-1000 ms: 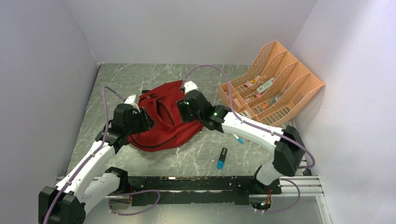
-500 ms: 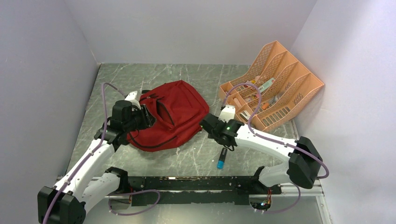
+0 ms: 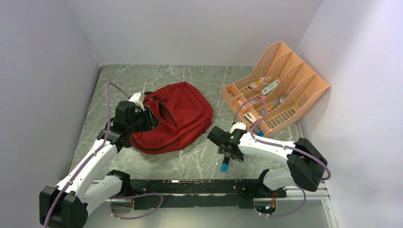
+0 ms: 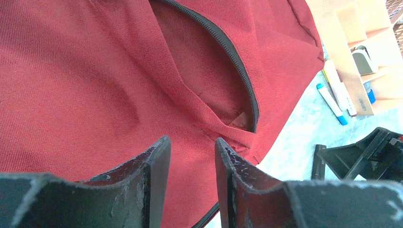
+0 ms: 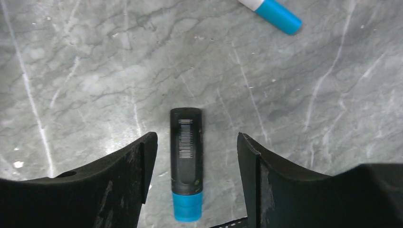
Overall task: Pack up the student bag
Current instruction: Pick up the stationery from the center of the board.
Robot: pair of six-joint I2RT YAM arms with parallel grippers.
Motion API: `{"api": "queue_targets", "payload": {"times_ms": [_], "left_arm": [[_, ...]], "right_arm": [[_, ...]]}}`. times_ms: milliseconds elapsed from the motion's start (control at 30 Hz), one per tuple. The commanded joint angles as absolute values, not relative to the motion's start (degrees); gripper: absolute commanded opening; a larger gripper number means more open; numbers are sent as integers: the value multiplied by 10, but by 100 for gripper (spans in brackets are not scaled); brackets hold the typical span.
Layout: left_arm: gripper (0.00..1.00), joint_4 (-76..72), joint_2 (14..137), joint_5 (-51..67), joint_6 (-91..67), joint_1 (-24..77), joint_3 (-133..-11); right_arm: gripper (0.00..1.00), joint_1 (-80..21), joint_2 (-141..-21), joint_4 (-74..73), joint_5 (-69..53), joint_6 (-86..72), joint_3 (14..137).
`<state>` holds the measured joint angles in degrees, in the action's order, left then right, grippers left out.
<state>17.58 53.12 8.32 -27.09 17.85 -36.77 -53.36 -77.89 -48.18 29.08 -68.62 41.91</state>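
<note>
**Top view.** The student bag [image 3: 183, 111] lies left of the middle of the grey marble table [image 3: 142, 76]. Its long axis runs roughly from near-left to far-right, and its zipped mouth is turned towards the left side. Bare marble lies between the bag and the back wall, and a narrower strip separates it from the peach organiser [image 3: 285, 80], which leans in the far-right corner against the side wall. The left gripper [image 3: 150, 118] sits at the bag's left edge by the mouth. The right gripper [image 3: 224, 151] hangs well apart from the bag to its right, over a black marker [image 3: 225, 164] with a blue cap. Open table lies all round the marker as far as the black rail [image 3: 199, 185] at the near edge.

**Left wrist.** Red cloth fills most of the view, and the black zip [image 4: 237, 61] curves around the open pocket. The left gripper's [image 4: 191, 142] jaws stand a narrow gap apart with bag cloth showing in the gap. Whether they pinch it cannot be told. Past the bag's edge, a white pen [image 4: 331, 97] lies on the marble beside the organiser's [image 4: 342, 42] foot.

**Right wrist.** The right gripper [image 5: 195, 137] has its jaws spread wide. The marker [image 5: 187, 161] lies flat on the table [image 5: 95, 61] between them, touching neither, with its length running straight away from the camera and its blue cap nearest. The white pen's blue end [image 5: 278, 16] shows at the upper edge. The bag is out of this view.
</note>
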Motion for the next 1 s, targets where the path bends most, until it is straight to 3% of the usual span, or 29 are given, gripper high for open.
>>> {"api": "queue_targets", "payload": {"times_ms": [0, 433, 600, 867, 967], "left_arm": [[44, 171, 524, 101, -263, 182, -379], [44, 175, 524, 105, -267, 181, -381], [44, 178, 525, 108, -262, 182, -381], [45, 173, 525, 124, -255, 182, -383], [45, 164, 531, 151, -251, 182, -387]], "right_arm": [[66, -522, -760, -438, 274, -699, 412], [59, -476, -752, -368, 192, -650, 362], [50, -472, -764, -360, 185, -637, 364], [25, -471, -764, -365, 204, -631, 378], [21, -471, -737, -358, 216, -614, 392]]}}
